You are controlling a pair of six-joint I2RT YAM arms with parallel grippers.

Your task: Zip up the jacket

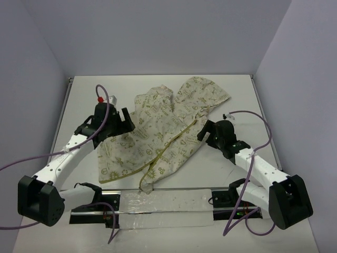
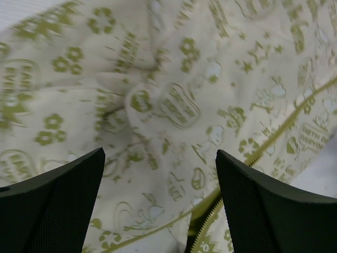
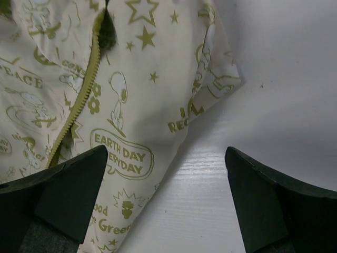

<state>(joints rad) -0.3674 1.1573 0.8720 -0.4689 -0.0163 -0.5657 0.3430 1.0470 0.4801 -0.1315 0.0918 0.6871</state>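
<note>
The jacket lies crumpled in the middle of the white surface, cream side up. Its hood points to the far right and a narrow tail of cloth reaches the near edge. The olive zipper runs as a slanted line from near left to far right, but from above it is too thin to show whether its two sides are meshed, and no slider can be made out. The left end effector sits at the jacket's left edge and covers part of the cloth there. In its wrist view the left end effector is spread wide with nothing between its dark fingers, above soft, blurred printed fabric. A stretch of zipper teeth shows at the bottom right beside a dark gap, cut off by the frame. The right end effector is at the jacket's right edge, just near the hood. From the wrist, the right end effector is also spread wide and holds nothing, over the cloth's border and bare surface. The zipper there runs up the left part, with a dark opening at its top. Its lower end disappears behind the left finger.
</note>
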